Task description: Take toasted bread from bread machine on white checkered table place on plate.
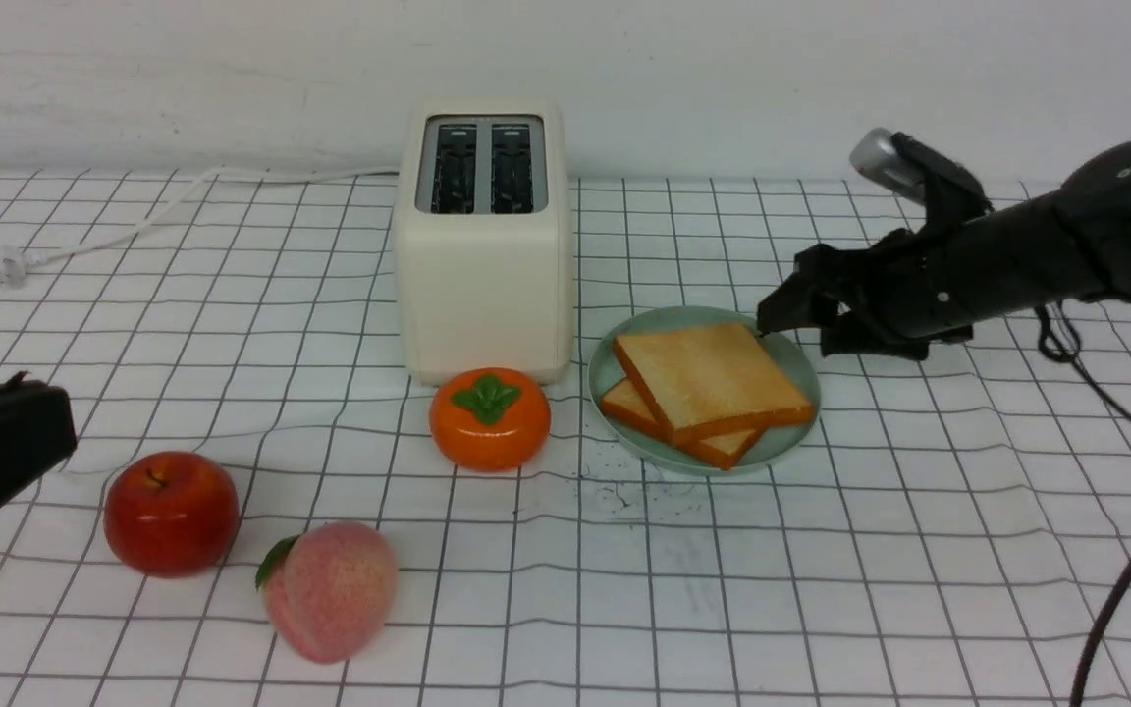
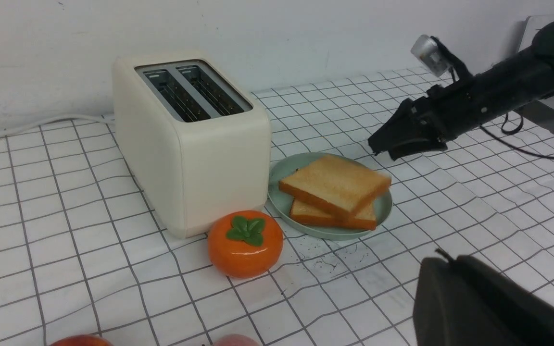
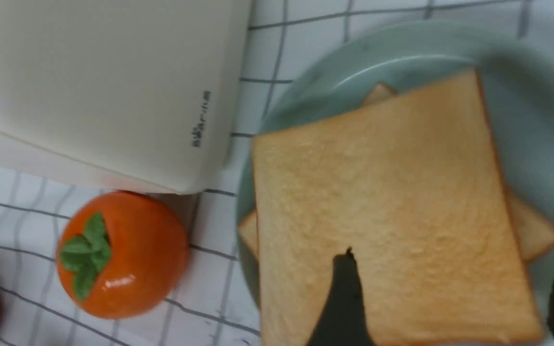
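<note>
White checkered table [image 1: 821, 589] was seen in the front view, spread before a plain white wall. The bread machine [image 1: 482, 255] was stood at the far centre, with its power cord [image 1: 163, 211] trailed off to the left. The plate [image 1: 791, 355] was set just right of the machine. The toasted bread [image 1: 708, 378] was found on it as two stacked slices, the upper one turned askew. A persimmon [image 1: 490, 420] was placed directly in front of the machine, and an apple [image 1: 171, 513] and a peach [image 1: 330, 589] at the near left. The right gripper [image 1: 767, 316] was held low at the plate's far right rim. The left gripper [image 1: 45, 432] was parked at the left edge, jaws drawn together, with nothing held.

In the left wrist view, the right gripper [image 2: 378, 144] was shown clear of the toasted bread [image 2: 334, 185]. The left gripper [image 2: 450, 278] was seen near the camera, closed.

In the right wrist view, the right gripper [image 3: 457, 269] was shown with its fingers [image 3: 344, 307] spread wide apart above the upper slice. Nothing was clamped between them.
</note>
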